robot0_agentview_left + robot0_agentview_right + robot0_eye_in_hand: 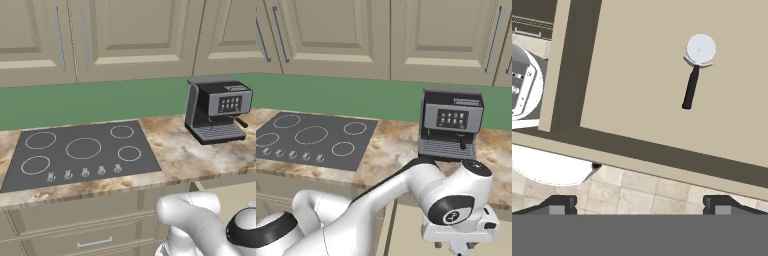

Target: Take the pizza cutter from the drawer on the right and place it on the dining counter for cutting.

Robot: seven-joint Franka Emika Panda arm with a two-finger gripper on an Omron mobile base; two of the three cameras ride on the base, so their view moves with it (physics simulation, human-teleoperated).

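In the hand view I look straight down into the open drawer point(632, 70), whose flat pale-tan inside holds the pizza cutter point(695, 72). The cutter lies flat at the upper right, its round silver wheel toward the top and its slim black handle pointing down. My gripper point(641, 205) hangs above the drawer's front wall and the floor, open wide with nothing between its fingertips, well apart from the cutter. My hand point(458, 227) hangs low, in front of the counter below the coffee machine. The dining counter is out of view.
A marbled counter point(180, 155) carries a black cooktop point(80, 152) and a grey coffee machine point(217, 110), with beige wall cabinets point(135, 35) above. Closed drawer fronts point(94, 243) sit under the cooktop. Pale floor tiles point(642, 190) lie below the open drawer.
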